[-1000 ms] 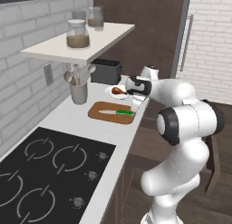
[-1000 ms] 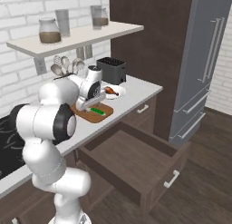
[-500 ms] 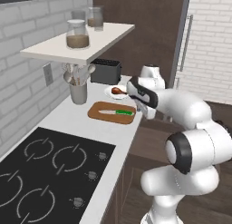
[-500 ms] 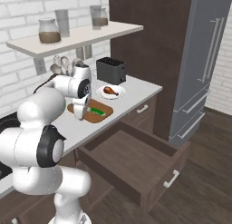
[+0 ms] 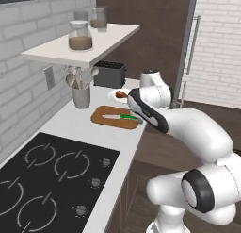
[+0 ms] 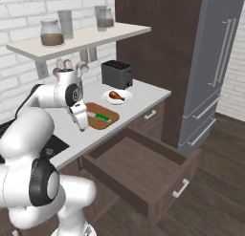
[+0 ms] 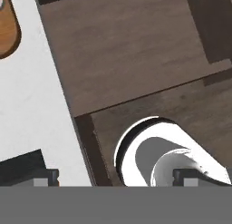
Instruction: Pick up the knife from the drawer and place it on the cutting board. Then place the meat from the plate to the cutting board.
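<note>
The knife [image 5: 123, 117] [image 6: 101, 117], green-handled, lies flat on the cutting board [image 5: 103, 118] [image 6: 109, 122]; a rounded board corner [image 7: 6, 30] also sits at the top left of the hand view. Behind the board the white plate [image 5: 113, 96] [image 6: 125, 101] carries the meat [image 5: 121, 93] [image 6: 116, 94]. The drawer [image 6: 143, 166] [image 7: 127, 55] stands pulled out and looks empty. My gripper [image 6: 84, 127] [image 7: 115, 177] hangs open and empty over the counter's front edge, just left of the board in the right base view. In the left base view my arm hides it.
A black toaster [image 6: 117, 73] stands behind the plate, and a utensil cup [image 5: 81, 96] sits under the shelf [image 5: 84, 48] with jars. A black cooktop [image 5: 47, 180] fills the near counter. The tall grey fridge [image 6: 217, 72] is right of the open drawer.
My arm has swung back from over the plate and board to the counter's front edge, above the open drawer. Knife, meat and board have not moved.
</note>
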Controlling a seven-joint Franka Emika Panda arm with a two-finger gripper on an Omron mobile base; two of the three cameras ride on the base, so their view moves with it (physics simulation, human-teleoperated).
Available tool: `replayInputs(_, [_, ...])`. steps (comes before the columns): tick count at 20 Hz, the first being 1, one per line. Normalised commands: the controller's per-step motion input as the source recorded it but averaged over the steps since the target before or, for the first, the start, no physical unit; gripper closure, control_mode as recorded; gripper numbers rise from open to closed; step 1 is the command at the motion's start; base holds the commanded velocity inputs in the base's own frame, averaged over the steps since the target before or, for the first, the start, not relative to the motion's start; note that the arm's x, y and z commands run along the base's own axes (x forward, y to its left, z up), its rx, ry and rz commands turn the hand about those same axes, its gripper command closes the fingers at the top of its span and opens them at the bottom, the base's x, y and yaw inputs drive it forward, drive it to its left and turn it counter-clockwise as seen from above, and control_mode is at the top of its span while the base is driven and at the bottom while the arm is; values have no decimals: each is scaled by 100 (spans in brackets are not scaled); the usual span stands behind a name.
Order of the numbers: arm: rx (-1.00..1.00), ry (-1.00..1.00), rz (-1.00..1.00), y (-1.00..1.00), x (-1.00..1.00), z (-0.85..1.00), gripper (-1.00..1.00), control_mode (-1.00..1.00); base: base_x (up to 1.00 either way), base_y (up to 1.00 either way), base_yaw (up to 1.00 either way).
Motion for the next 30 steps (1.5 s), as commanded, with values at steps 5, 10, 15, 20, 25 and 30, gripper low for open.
replayInputs(5, [1, -1, 72, -24, -50, 18, -100, -100, 0, 0, 0])
replayInputs(10, [0, -7, 37, -39, -57, 5, -100, -100, 0, 0, 0])
replayInputs(15, [0, -5, 19, -23, -19, 7, -100, -100, 0, 0, 0])
replayInputs(20, [4, 0, 6, -20, -3, 2, -100, -100, 0, 0, 0])
replayInputs(25, [12, -3, 9, -3, -13, 0, -100, -100, 0, 0, 0])
replayInputs(30, [1, -2, 2, 0, -3, 0, -100, 100, -48, 0, 1])
